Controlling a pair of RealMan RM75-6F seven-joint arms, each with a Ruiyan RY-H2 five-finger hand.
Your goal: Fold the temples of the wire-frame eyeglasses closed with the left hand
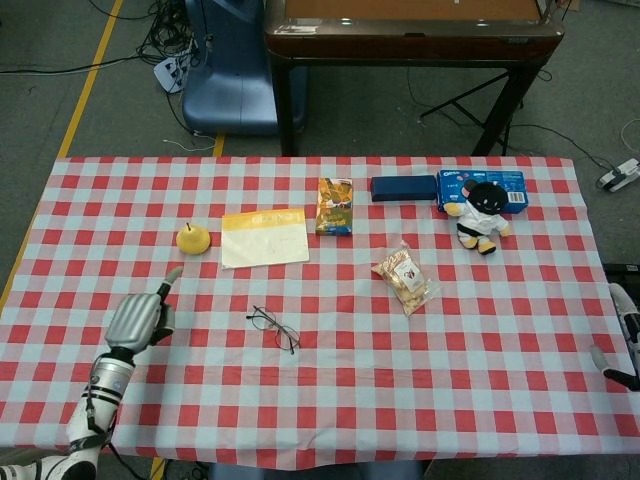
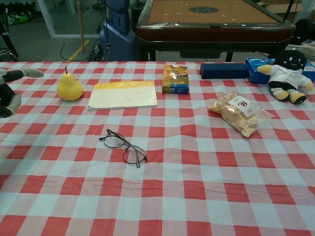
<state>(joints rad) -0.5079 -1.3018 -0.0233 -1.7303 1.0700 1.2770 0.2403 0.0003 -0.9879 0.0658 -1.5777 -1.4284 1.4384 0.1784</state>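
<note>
The wire-frame eyeglasses (image 1: 273,328) lie alone on the checked cloth near the table's front middle, also in the chest view (image 2: 123,146). How their thin temples lie is hard to tell. My left hand (image 1: 140,318) hovers well to the left of them, near the table's left edge, holding nothing, with one finger stretched out. The chest view shows only part of this left hand (image 2: 7,93) at its left border. My right hand (image 1: 622,335) sits off the table's right edge, partly cut off, with fingers apart and nothing in it.
A yellow pear (image 2: 69,86) and a yellow-white booklet (image 2: 123,94) lie behind the glasses. Further back are a snack box (image 2: 175,78), a dark blue case (image 2: 223,70), a blue box (image 2: 256,66) and a plush doll (image 2: 287,70). A bag of snacks (image 2: 237,113) lies mid-right.
</note>
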